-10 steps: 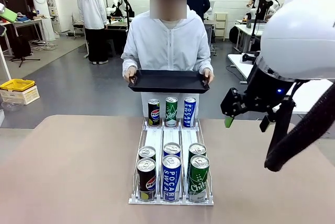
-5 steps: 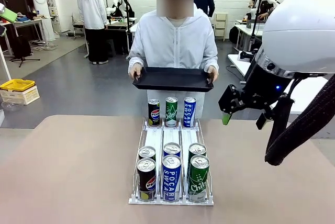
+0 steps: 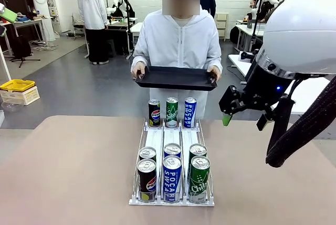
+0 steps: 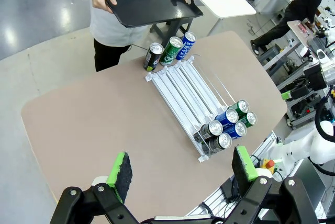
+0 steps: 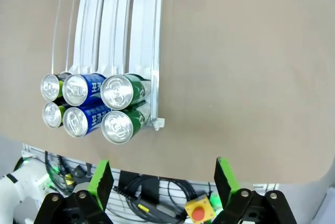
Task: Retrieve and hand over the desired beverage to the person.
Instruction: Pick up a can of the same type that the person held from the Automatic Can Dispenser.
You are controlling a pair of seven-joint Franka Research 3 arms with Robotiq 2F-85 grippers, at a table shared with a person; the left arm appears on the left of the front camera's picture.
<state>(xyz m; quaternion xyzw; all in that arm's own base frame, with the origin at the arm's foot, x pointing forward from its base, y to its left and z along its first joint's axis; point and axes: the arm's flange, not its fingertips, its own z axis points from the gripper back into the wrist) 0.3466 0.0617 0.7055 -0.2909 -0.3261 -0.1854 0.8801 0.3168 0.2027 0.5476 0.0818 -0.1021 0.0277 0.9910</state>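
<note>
A white three-lane rack (image 3: pixel 172 140) lies in the middle of the table. At its far end stand a Pepsi can (image 3: pixel 154 113), a green can (image 3: pixel 171 112) and a blue Pocari can (image 3: pixel 190 112). Two more rows of the same three sorts fill the near end (image 3: pixel 171 177). The person (image 3: pixel 178 43) in a white hooded jacket holds a black tray (image 3: pixel 176 78) with both hands behind the rack. My right gripper (image 3: pixel 244 122) hangs open above the table's right side, with the near cans (image 5: pixel 89 103) to its left. My left gripper (image 4: pixel 182 166) is open, high over the table and rack (image 4: pixel 183 85).
The tan table (image 3: pixel 68 167) has bare room left and right of the rack. Past its near edge lie cables and a yellow stop button (image 5: pixel 198 212). A yellow crate (image 3: pixel 17 84) and other people stand far off on the workshop floor.
The person has shifted a little to the right with the tray, raising it slightly. My right gripper edged slightly left, then held still. The cans have not moved.
</note>
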